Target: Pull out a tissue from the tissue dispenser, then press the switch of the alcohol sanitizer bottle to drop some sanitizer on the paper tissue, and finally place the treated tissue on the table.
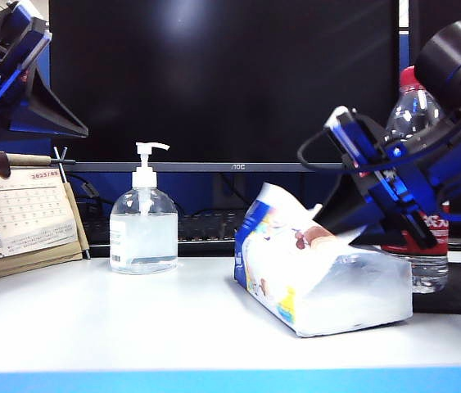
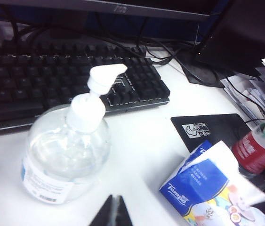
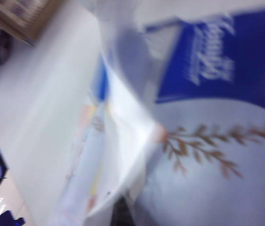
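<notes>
The tissue dispenser lies on the white table, its printed end tipped upward. My right gripper pulls up on a tissue from the pack's top. In the blurred right wrist view it is shut on a white fold of tissue rising from the pack. The alcohol sanitizer bottle stands to the left with its white pump switch up. My left gripper hangs shut high at the left; in the left wrist view it hovers just short of the bottle and switch.
A desk calendar leans at the far left. A red-capped water bottle stands behind my right arm. A monitor and keyboard line the back, with a black pad beside the pack.
</notes>
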Robot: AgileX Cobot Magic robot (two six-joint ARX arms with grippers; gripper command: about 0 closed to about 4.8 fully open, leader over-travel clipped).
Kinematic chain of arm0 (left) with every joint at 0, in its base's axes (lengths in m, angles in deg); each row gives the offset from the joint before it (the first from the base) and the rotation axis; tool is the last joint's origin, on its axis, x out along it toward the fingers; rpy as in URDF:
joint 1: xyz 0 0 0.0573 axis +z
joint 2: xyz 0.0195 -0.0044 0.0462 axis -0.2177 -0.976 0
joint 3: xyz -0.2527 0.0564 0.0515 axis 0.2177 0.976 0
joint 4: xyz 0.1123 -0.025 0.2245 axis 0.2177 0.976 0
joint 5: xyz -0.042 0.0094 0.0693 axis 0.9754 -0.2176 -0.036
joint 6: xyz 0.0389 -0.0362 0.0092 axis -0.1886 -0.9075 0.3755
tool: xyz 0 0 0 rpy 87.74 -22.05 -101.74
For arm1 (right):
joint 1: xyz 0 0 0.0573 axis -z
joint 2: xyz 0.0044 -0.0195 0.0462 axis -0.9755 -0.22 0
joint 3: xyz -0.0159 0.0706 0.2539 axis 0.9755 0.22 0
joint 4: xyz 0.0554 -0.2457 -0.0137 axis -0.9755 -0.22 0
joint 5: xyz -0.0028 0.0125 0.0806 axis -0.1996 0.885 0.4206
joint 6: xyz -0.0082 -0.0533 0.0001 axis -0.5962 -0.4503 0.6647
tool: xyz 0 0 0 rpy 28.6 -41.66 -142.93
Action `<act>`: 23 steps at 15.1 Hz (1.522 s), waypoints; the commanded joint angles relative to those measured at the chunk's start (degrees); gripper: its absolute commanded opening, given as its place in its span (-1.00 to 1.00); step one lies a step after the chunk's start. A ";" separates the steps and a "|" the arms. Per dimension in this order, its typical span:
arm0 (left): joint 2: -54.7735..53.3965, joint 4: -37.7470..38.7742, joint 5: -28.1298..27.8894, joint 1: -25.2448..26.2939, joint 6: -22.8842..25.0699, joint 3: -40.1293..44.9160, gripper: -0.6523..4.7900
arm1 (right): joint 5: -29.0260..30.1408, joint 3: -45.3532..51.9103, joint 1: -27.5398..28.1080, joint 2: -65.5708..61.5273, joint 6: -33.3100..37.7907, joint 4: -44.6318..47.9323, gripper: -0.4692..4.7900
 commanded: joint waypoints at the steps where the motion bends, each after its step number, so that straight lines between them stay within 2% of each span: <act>1: 0.20 -0.74 0.26 0.02 0.26 -0.15 -0.78 | 1.90 -0.09 -0.04 0.26 1.64 2.56 -0.83; 3: 0.17 -0.76 0.20 0.04 0.55 -0.15 -0.78 | 5.05 -0.26 0.00 1.55 3.23 3.13 -0.83; 8: 0.17 -0.70 -1.75 0.07 2.58 -0.15 -0.78 | 5.20 -1.51 0.00 12.59 5.40 3.74 -0.83; 13: 0.17 -1.86 -1.70 0.04 5.31 -0.15 -0.78 | 5.79 -9.31 -0.15 20.52 14.97 4.15 -0.83; 15: 0.17 -5.29 -0.59 0.04 5.31 -0.17 -0.78 | 5.97 -15.10 -1.09 20.48 16.79 4.33 -0.83; 17: 0.15 -12.24 0.26 0.00 5.11 -0.20 -0.78 | 3.85 -19.47 -2.97 20.41 16.92 4.39 -0.83; 18: 0.15 -15.47 0.24 0.02 5.18 -0.24 -0.78 | 1.38 -19.71 -3.80 20.31 16.94 4.55 -0.83; 20: -0.26 -17.05 0.35 0.00 5.18 -0.26 -0.78 | 1.86 -19.71 -4.46 17.75 16.92 5.22 -0.83; 23: -3.37 -20.96 0.42 0.00 3.08 -0.26 -0.78 | 4.31 -19.78 -4.46 7.56 17.20 14.12 -0.83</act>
